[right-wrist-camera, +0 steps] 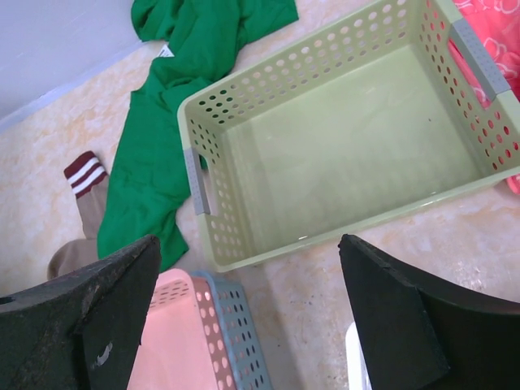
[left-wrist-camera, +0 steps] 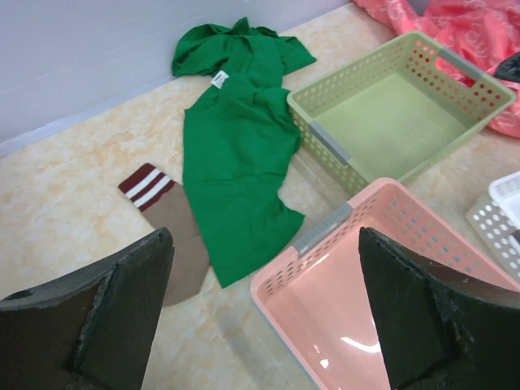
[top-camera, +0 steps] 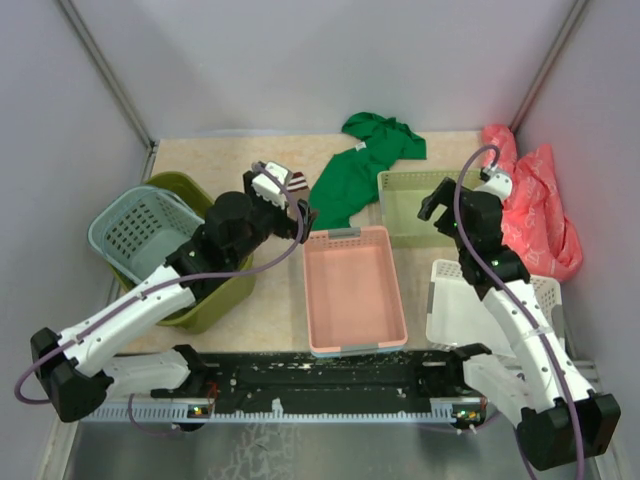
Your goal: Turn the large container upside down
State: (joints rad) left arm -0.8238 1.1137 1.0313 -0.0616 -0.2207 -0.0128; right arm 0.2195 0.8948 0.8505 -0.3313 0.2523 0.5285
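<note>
A: Clock set on the top view, pink tray [top-camera: 352, 295] at centre, 12 toward the back wall. Where is the large container [top-camera: 222, 297]?

B: At 9, close to the left wall. Olive green, deep, rounded corners, mouth up. A teal basket [top-camera: 135, 232] sits tilted in its mouth, so only the far rim and the near side wall show. Slots in that wall: too small to tell.

A: Left gripper [top-camera: 284, 196]?

B: Hangs at 11, beyond the container, over a striped sock [left-wrist-camera: 166, 219] and the hem of a green shirt [left-wrist-camera: 236, 146]. Its wrist view shows the fingers [left-wrist-camera: 122, 313] spread wide, nothing between them. The left forearm crosses above the container's mouth. I read that as plain reach from base to that spot, not a grasp.

A: Right gripper [top-camera: 438, 208]?

B: At 1, above a pale green basket [right-wrist-camera: 341, 154]. Jaws equally wide, empty.

A: Reading?

B: Neither arm has hold of the container, so the flip is not begun. The teal basket matters, in my judgement: if the container is turned over with it inside, it would likely tumble out or jam. The near wall, toward 8, looks the freest place to grip.
</note>
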